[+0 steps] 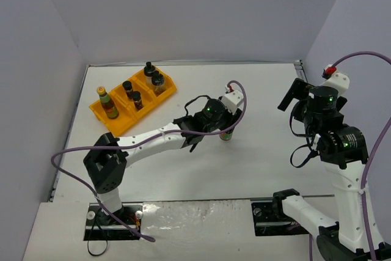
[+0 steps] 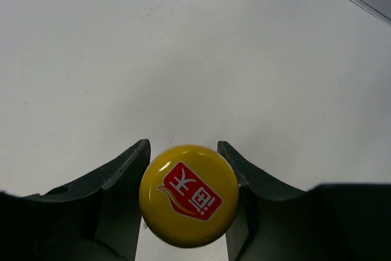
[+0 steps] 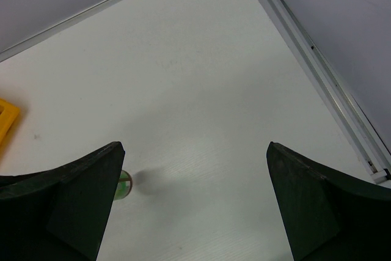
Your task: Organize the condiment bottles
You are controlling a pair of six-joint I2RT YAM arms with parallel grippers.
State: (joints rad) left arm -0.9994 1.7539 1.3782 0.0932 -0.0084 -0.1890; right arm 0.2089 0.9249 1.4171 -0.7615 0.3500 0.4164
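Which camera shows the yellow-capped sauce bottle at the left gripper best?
Left wrist: the slim sauce bottle, yellow cap with red logo, sits large, framed by the left gripper. Top external shows only its lower body beyond that gripper; right wrist catches a sliver.

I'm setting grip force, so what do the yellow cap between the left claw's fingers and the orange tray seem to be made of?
Yellow cap: probably painted metal or hard plastic, glossy. It shows sharp light reflections and a crisp printed red logo.
Orange tray: likely moulded plastic, with even colour, thin divider walls and a dull sheen.
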